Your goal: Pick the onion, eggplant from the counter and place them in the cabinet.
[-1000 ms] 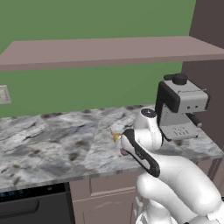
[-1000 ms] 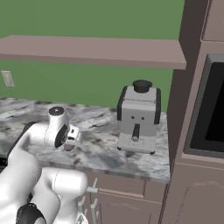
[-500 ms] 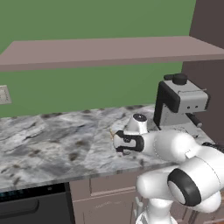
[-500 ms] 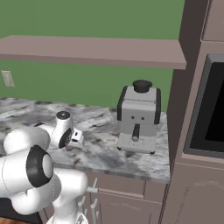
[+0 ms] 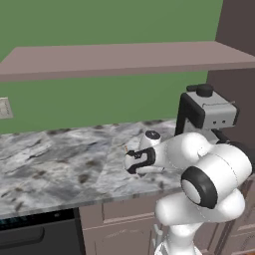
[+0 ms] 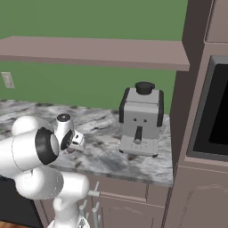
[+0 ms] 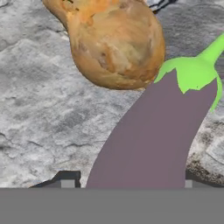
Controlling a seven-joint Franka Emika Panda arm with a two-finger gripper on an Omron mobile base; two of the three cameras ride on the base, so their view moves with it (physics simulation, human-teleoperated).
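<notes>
A: Eggplant (image 7: 148, 135) — where is it?

B: On the counter (image 5: 55, 164), close under the hand camera. Its purple body runs down between the two finger tips (image 7: 65, 180), green cap pointing up and right. The onion (image 7: 114, 41) lies just beyond it, touching or nearly touching the cap.

A: And the jaws?

B: Apart, one tip either side of the eggplant. I cannot tell whether they press on it; only the very tops of the tips show.

A: What stands around?

B: A grey and black coffee machine (image 6: 141, 120) on the counter, to the right of the gripper (image 5: 133, 162) and well apart from it. The cabinet (image 5: 124, 57) runs along the green wall above. A tall dark brown unit (image 6: 209, 111) with a black opening stands at the right end. A wall outlet (image 6: 7, 80) is on the left.

A: Anything in the way?

B: In the left base view the arm's own wrist covers the vegetables; just a speck of orange (image 5: 125, 149) shows beside the gripper.

A: Changed from half a second ago?

B: The arm has moved, its big elbow joint now higher up. The gripper has come down to the counter surface. The machine and cabinet sit as before.
</notes>
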